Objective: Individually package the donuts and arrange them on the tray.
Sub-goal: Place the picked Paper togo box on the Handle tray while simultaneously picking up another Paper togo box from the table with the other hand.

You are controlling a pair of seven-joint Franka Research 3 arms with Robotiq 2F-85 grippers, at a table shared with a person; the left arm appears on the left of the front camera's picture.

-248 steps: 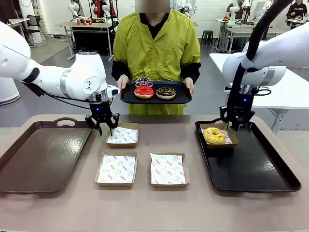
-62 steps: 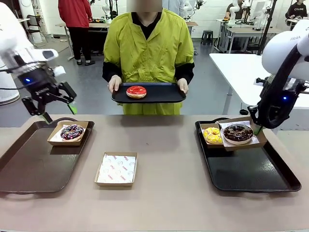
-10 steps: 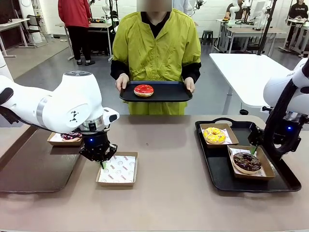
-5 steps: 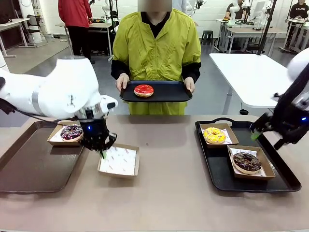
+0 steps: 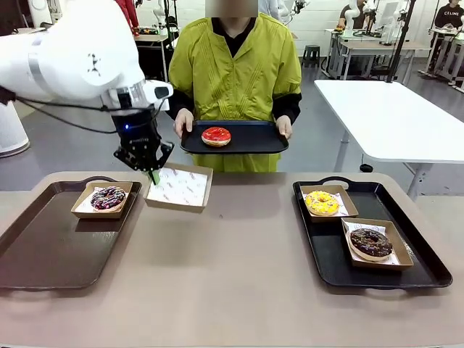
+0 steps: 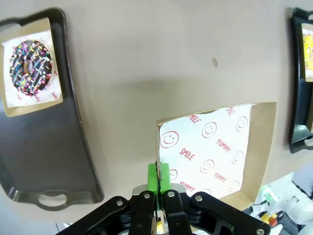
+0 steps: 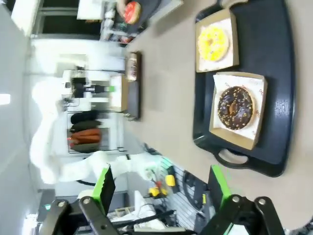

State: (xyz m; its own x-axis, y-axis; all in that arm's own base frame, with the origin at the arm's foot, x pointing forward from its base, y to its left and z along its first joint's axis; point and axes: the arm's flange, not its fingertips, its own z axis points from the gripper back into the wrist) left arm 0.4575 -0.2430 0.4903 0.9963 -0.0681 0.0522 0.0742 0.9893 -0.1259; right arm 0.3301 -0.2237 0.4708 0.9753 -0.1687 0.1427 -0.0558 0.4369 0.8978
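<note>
Gripping the empty paper-lined box (image 5: 179, 188) by one rim, left tool (image 5: 152, 174) clamped shut, raised over the table's far edge toward the person's tray (image 5: 254, 146) with the red donut (image 5: 216, 135). Best kept level and steady under the tray edge. Right tool (image 7: 161, 188) spread open, raised off to the right of the right tray (image 5: 406, 270) holding yellow (image 5: 322, 203) and chocolate (image 5: 371, 243) donuts. Sprinkled dark donut (image 5: 109, 197) boxed on the left tray (image 5: 43, 254).

A grey floor (image 5: 80, 145) stretches behind the brown tabletop (image 5: 232, 275). A white table (image 5: 377, 109) stands to the right, with a dark stool (image 5: 312, 54) beyond it. More tables (image 5: 362, 47) line the pale back wall (image 5: 319, 18) under even indoor light.
</note>
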